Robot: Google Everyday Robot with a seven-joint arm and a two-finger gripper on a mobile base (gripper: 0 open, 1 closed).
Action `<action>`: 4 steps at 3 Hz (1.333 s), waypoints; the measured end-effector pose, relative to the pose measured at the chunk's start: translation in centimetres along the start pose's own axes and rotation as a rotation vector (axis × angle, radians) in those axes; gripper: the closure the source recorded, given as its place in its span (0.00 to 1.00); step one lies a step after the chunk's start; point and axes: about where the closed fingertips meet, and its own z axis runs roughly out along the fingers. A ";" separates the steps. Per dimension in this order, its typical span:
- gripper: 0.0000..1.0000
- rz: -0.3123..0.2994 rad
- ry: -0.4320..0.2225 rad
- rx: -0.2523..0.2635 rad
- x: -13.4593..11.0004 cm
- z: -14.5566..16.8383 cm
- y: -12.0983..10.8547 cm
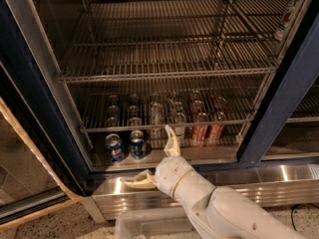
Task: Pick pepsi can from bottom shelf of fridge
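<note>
The fridge [284,103] stands open, with wire racks above. On its bottom shelf [209,155] two dark-blue cans stand side by side at the left front. The right one, the pepsi can [137,144], shows white and red markings. Its twin [114,147] on the left shows a round logo. My gripper [155,162] is open in front of the shelf edge, just right of and below the pepsi can. One cream finger [172,141] points up beside the can. The other finger [139,182] points left over the kick plate. Neither touches the can.
Silver cans [156,117] and red cans [200,129] stand further right on the bottom shelf. The shiny kick plate [254,183] runs below. The open glass door [25,178] is at the left. A grey bin [149,224] lies on the floor beneath my arm.
</note>
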 end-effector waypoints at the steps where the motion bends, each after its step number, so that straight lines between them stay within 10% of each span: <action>1: 0.00 0.001 0.000 0.000 0.0 0.0 0.0; 2: 0.00 0.046 -0.037 0.019 0.8 1.2 -0.1; 4: 0.00 0.359 -0.042 0.060 5.7 6.9 0.3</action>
